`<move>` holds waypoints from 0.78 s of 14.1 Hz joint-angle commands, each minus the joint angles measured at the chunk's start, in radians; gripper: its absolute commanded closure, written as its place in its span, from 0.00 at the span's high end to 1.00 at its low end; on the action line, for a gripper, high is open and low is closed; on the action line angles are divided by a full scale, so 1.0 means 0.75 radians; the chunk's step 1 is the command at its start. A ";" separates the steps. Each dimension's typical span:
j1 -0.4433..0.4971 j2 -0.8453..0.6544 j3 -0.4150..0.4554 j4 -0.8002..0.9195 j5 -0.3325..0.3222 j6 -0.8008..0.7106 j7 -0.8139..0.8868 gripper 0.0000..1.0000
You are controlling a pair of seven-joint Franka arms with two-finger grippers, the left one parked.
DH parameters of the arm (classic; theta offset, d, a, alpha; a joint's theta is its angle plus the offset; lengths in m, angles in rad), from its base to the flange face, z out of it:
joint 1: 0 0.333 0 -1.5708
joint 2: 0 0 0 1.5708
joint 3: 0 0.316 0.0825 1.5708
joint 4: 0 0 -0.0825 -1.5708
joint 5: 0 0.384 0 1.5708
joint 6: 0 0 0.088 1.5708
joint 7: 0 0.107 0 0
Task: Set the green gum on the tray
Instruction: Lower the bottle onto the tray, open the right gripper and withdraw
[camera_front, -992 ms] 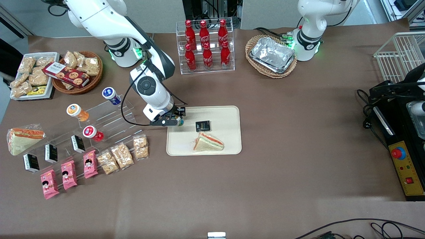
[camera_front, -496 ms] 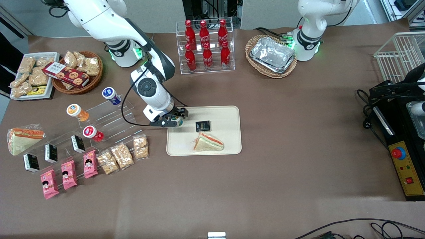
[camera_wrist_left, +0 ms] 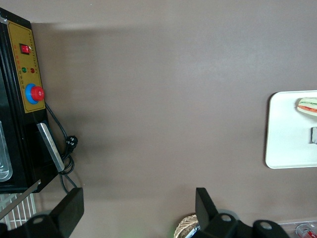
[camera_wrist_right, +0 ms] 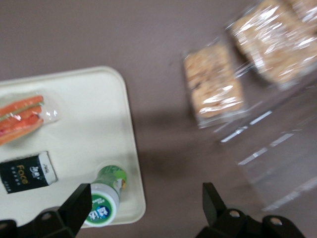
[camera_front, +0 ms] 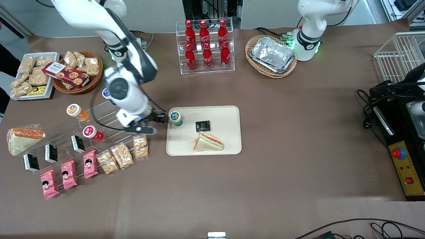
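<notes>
With fingers [camera_wrist_right: 77, 208] spread empty, green gum [camera_front: 175, 118] stands on tray [camera_front: 225, 146].

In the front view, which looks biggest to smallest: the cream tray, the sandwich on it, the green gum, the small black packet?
1. Tray
2. Sandwich
3. Green gum and black packet: too alike to rank.
The hand, open, is beside the tray.

The small cylindrical green gum bottle [camera_front: 175, 118] [camera_wrist_right: 105, 201] with its round white-rimmed lid stands upright on the large flat cream-beige plastic tray [camera_front: 229, 146] [camera_wrist_right: 94, 114], close inside the tray's corner at about ten o'clock from the tray's middle. The rectangular tray, with rounded corners and a low rim, lies flat on the desk.
</notes>
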 commanded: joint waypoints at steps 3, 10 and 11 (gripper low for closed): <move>0.001 -0.264 -0.238 0.035 -0.008 -0.209 -0.018 1.00; -0.015 -0.275 -0.490 0.315 -0.002 -0.567 -0.379 1.00; -0.040 -0.275 -0.503 0.358 -0.002 -0.604 -0.433 1.00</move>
